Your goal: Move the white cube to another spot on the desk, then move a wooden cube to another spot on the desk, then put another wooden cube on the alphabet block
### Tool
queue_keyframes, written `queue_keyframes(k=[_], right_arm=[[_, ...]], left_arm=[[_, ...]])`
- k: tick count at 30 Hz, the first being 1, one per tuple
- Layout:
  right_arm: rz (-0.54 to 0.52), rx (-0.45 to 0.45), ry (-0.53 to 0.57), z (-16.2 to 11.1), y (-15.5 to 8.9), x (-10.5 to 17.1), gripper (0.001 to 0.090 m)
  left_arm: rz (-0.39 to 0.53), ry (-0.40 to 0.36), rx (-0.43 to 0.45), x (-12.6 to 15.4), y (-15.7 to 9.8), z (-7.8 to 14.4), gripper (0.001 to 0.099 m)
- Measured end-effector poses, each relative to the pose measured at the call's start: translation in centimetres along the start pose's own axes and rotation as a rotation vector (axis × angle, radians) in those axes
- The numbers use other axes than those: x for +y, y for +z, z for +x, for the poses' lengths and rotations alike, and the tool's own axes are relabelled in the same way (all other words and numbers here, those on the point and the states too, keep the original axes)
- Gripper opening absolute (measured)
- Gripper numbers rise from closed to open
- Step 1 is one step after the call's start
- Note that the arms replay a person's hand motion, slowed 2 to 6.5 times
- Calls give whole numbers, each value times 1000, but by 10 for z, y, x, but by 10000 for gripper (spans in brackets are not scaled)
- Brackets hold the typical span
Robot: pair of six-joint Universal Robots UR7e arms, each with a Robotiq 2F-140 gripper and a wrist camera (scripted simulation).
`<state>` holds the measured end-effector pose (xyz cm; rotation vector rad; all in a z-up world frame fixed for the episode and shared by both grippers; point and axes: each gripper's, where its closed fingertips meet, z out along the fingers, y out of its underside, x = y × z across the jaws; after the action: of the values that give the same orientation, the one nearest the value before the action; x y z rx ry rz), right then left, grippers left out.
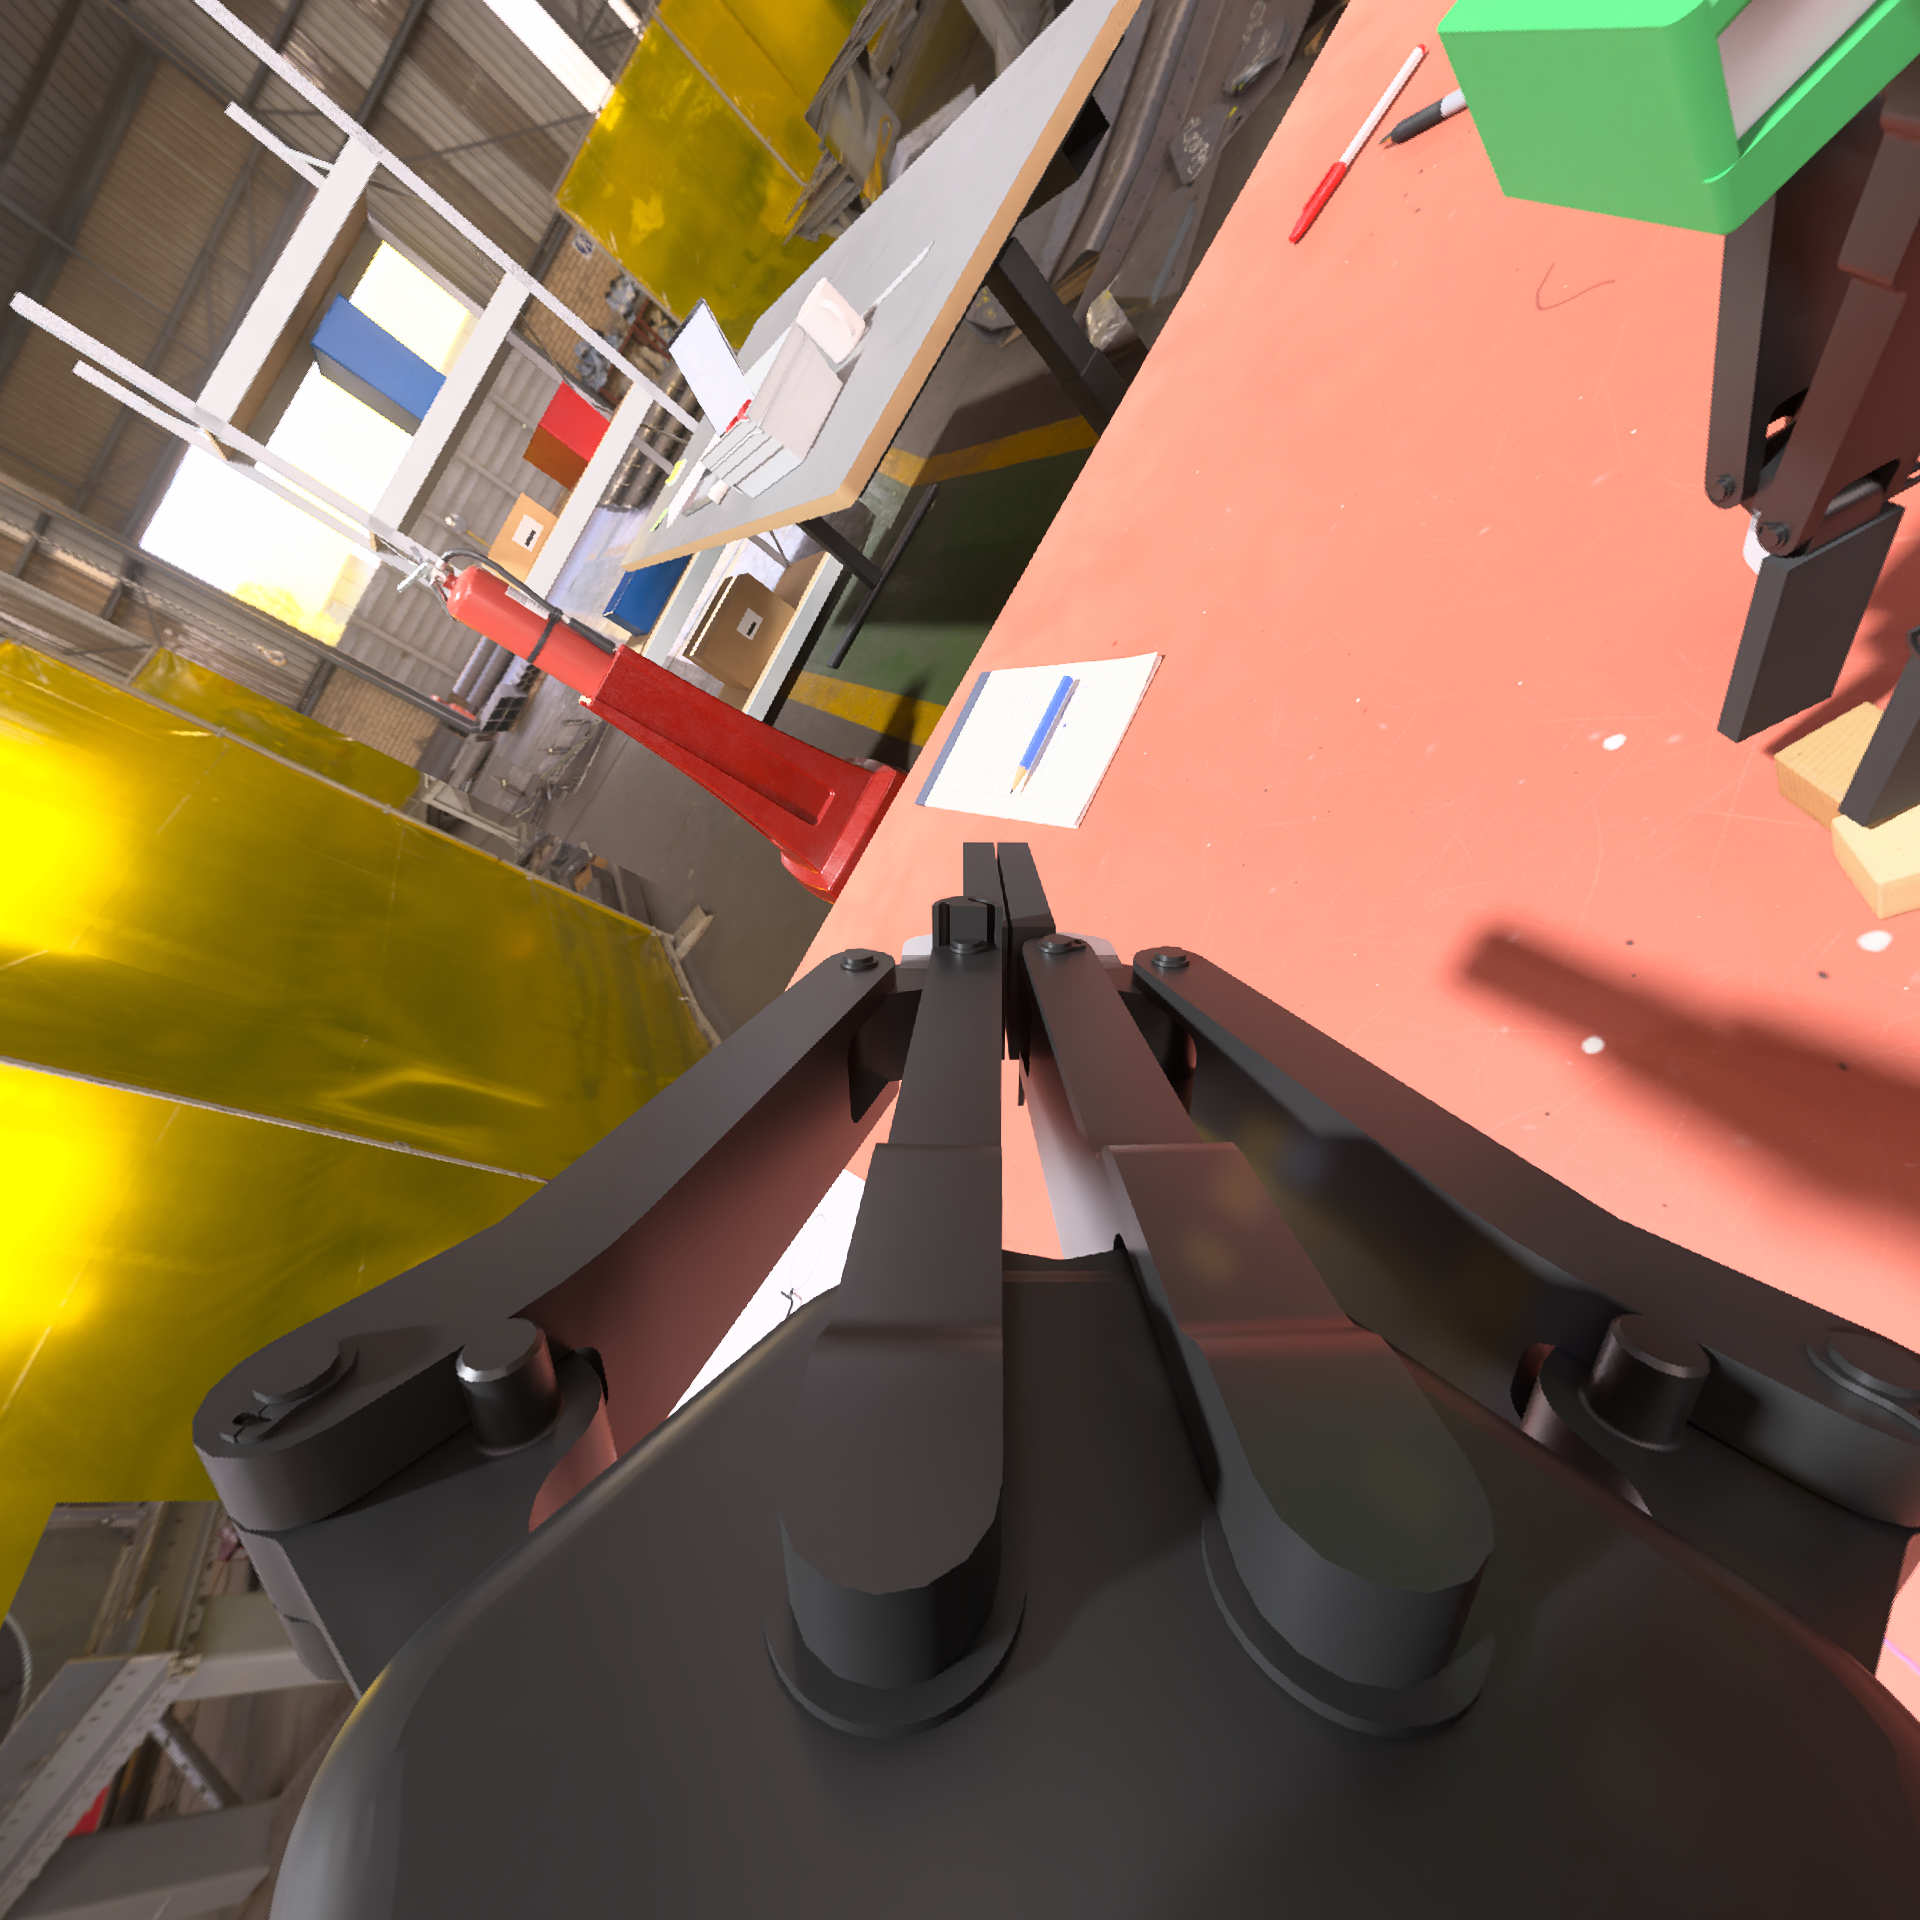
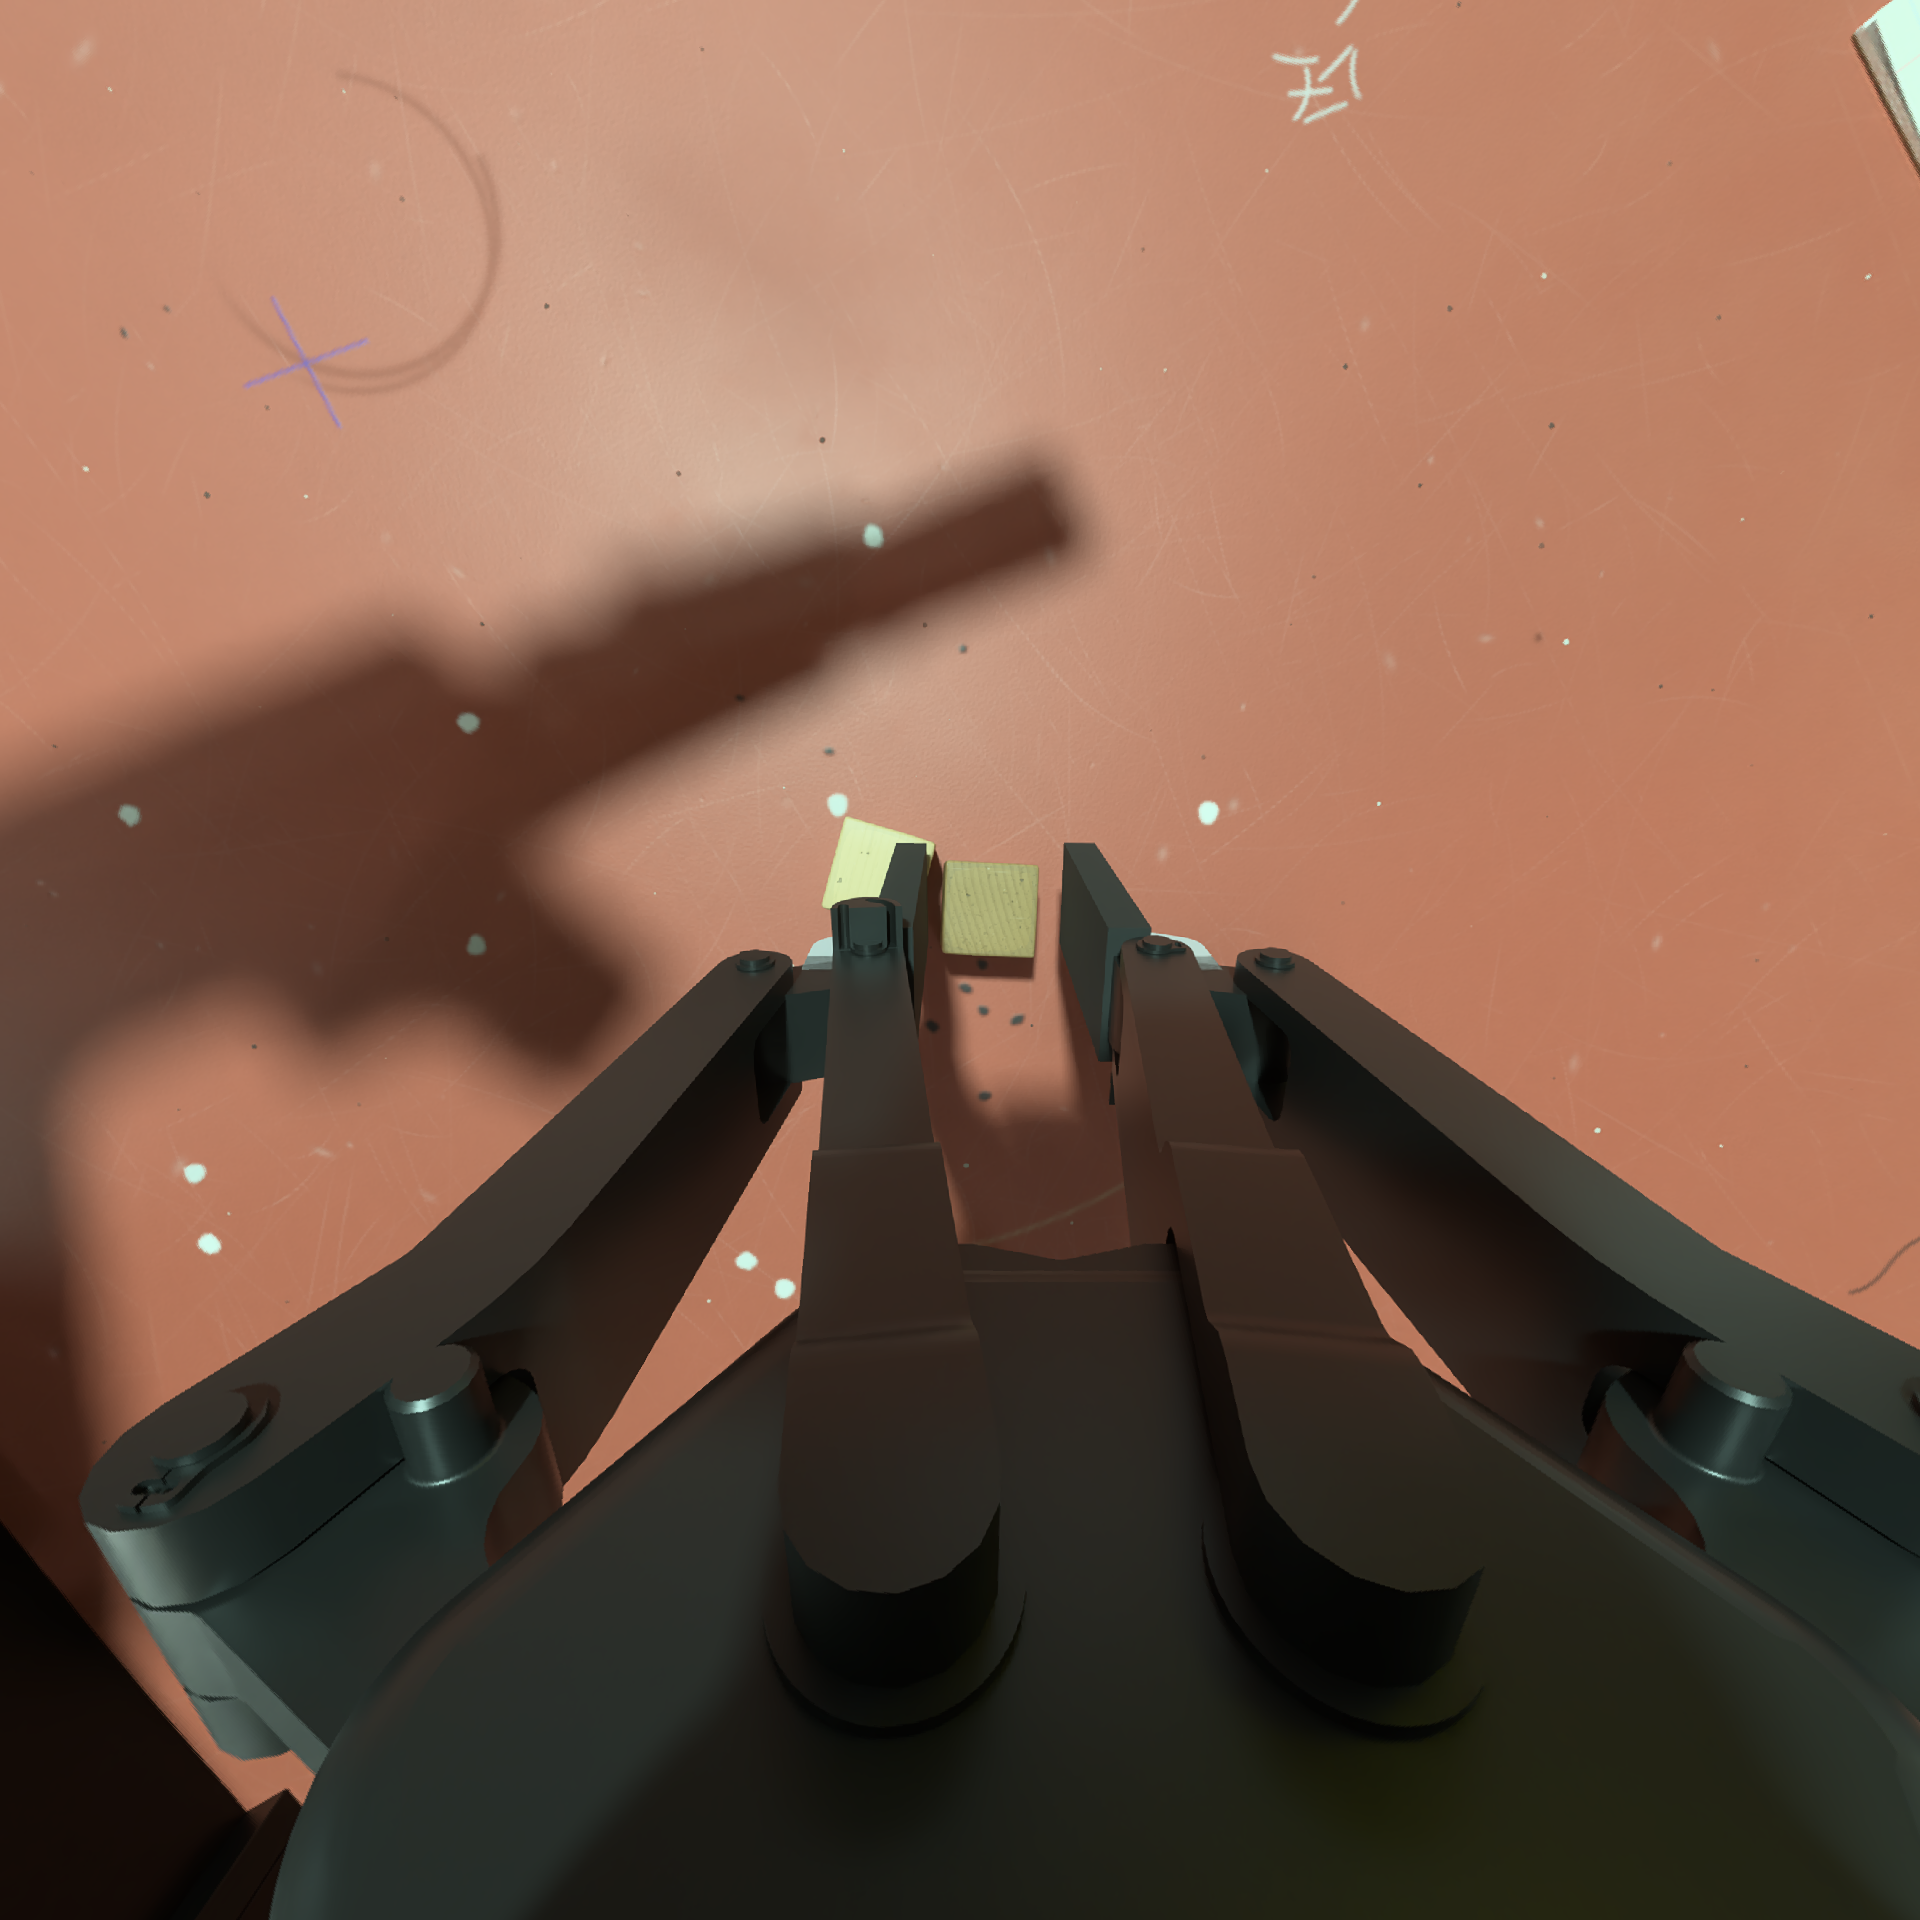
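Right hand (image 2: 992,899): fingers parted, straddling a wooden cube (image 2: 989,907) on the salmon tabletop (image 2: 1351,520); contact unclear. Second, paler wooden cube (image 2: 860,860) just beside it, outside one finger. Left hand (image 1: 995,878): fingers pressed together, empty, pointing toward a notepad (image 1: 1039,740) bearing a blue pencil (image 1: 1044,730).

2nd wooden cube (image 2: 860,860) crowds grasp.

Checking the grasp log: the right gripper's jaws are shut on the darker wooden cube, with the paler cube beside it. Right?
Not quite. The right wrist view shows the right gripper with jaws open, straddling the darker wooden cube; the paler cube is beside it.
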<state>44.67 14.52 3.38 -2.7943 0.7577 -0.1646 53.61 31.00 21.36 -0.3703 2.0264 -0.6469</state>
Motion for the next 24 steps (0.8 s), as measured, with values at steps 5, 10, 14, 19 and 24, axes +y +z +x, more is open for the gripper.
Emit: queue_keyframes(k=[5,10,14,19,24], right_arm=[[-1,-9,15,0,0,0,349],[-6,-17,28,0,0,1,348],[-13,-27,37,-1,0,2,348],[-22,-39,45,-3,0,4,347],[-24,-42,52,-2,0,4,342]], left_arm=[[0,1,2,0,0,1,9],[0,3,4,0,0,1,9],[-2,6,4,0,0,2,9],[-4,9,6,0,0,3,9],[-4,13,8,-1,0,4,9]])
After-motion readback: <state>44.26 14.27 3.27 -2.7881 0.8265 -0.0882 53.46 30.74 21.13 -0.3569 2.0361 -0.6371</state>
